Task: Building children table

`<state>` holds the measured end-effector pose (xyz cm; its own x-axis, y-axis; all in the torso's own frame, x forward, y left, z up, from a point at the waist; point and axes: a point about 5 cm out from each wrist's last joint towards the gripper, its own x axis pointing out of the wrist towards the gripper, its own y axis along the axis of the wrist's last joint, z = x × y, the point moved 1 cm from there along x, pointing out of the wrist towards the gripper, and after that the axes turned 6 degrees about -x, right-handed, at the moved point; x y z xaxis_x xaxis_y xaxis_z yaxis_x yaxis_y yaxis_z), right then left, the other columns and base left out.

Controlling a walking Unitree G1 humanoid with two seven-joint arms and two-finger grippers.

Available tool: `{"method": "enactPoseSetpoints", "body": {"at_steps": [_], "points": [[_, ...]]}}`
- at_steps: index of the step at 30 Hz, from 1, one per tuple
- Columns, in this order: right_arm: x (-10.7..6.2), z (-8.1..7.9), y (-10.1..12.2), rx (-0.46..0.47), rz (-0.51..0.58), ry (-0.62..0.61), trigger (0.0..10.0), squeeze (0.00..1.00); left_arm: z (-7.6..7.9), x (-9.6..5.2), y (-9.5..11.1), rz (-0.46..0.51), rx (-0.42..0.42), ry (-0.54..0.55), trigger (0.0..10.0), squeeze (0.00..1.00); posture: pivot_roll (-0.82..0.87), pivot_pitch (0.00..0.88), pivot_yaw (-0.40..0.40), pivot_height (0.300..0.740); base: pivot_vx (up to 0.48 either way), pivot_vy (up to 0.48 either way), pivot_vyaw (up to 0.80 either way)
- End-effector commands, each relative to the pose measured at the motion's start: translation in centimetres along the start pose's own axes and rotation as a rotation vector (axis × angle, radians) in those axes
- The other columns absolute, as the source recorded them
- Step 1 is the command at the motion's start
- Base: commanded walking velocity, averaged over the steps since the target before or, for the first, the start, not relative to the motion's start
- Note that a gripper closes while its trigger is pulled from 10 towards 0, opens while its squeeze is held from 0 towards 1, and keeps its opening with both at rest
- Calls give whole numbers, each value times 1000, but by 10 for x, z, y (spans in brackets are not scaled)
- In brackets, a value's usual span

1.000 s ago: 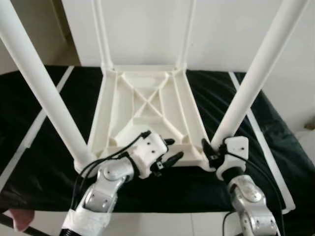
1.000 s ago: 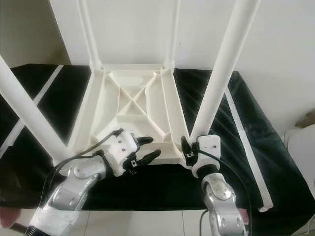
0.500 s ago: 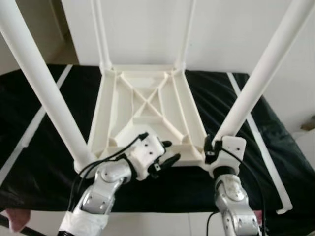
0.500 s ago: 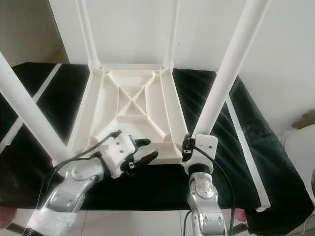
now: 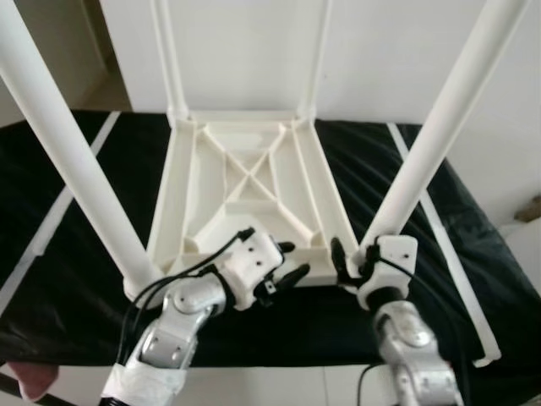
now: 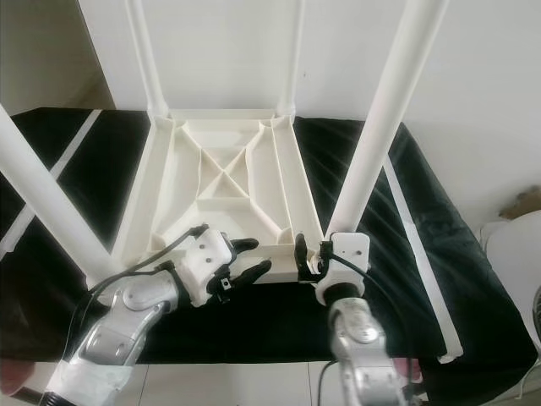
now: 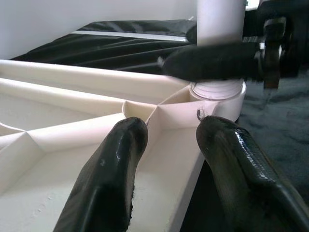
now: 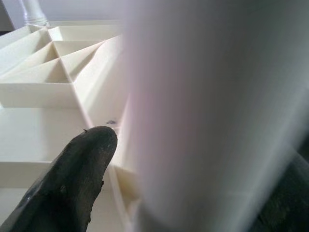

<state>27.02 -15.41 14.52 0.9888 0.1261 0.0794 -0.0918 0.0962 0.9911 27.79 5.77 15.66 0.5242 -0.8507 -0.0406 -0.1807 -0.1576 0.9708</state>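
Four white legs stand up from the upturned tabletop (image 5: pixel 245 182), which lies ribbed side up on a black cloth (image 5: pixel 68 245) so that its corner sockets face upward for fitting. The right gripper (image 5: pixel 348 264) sits low at the near right leg (image 5: pixel 423 161), its fingers spread around the base just above the socket; from its wrist camera one finger (image 8: pixel 72 179) shows beside the blurred white tube, the other dark at the far side. Whether the pads actually press the leg cannot be told. The hold looks meant to steady or seat that leg, judging by the low position.

The left gripper (image 5: pixel 286 264) rests on the near rim of the tabletop, between the near left leg (image 5: pixel 80 169) and the right gripper, fingers parted with the rim wall between them; it seems to brace the top against sliding while the other arm works. Its wrist view shows both fingertips (image 7: pixel 120 145) straddling the rim, the right gripper's finger crossing the leg ahead.

Both grippers work close to the table's near edge, with little cloth behind them. Between them the gap is small, so sideways room is tight; above, the leaning near legs narrow any lift path.
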Motion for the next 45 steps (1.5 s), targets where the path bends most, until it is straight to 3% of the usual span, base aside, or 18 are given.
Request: {"method": "enactPoseSetpoints", "body": {"at_steps": [1,8,11,21,22,23,24,25,36,37,45], "points": [[-4,6,0,6,4,30,10000,0,-1,-2,2,14,-2,60,10000,0,-146,94,-15,740,0,0,0],[-9,15,4,-23,29,186,10000,0,9,-4,0,12,-24,6,10000,0,-148,99,-10,740,0,0,0],[-4,26,5,-81,35,270,10000,0,18,-8,-7,-34,-18,-73,10000,0,-148,101,-8,740,0,0,0],[8,34,-2,-157,6,365,10000,0,16,-7,-10,-66,20,-75,10000,0,-147,97,-6,740,0,0,0],[9,33,-3,-152,5,376,4902,0,16,-7,-10,-69,25,-76,10000,0,-143,93,-5,740,0,0,0],[9,33,-3,-152,5,376,4902,0,16,-7,-10,-69,25,-76,10000,0,-143,93,-5,740,0,0,0],[9,30,-4,-141,4,393,78,0,16,-7,-10,-69,29,-76,10000,0,-140,95,-7,740,0,0,0],[10,27,-5,-137,4,411,0,0,16,-7,-10,-70,33,-72,10000,0,-137,95,-8,740,0,0,0],[9,25,-11,-119,9,445,0,0,15,-10,-13,-92,52,-57,10000,0,-136,98,-15,740,0,0,0],[9,26,-12,-109,4,412,10000,0,15,-10,-13,-92,54,-54,10000,0,-138,99,-16,740,0,0,0],[6,23,-17,-74,-34,257,10000,0,16,-9,-14,-92,53,-45,10000,0,-145,105,-22,740,0,0,0]]}}
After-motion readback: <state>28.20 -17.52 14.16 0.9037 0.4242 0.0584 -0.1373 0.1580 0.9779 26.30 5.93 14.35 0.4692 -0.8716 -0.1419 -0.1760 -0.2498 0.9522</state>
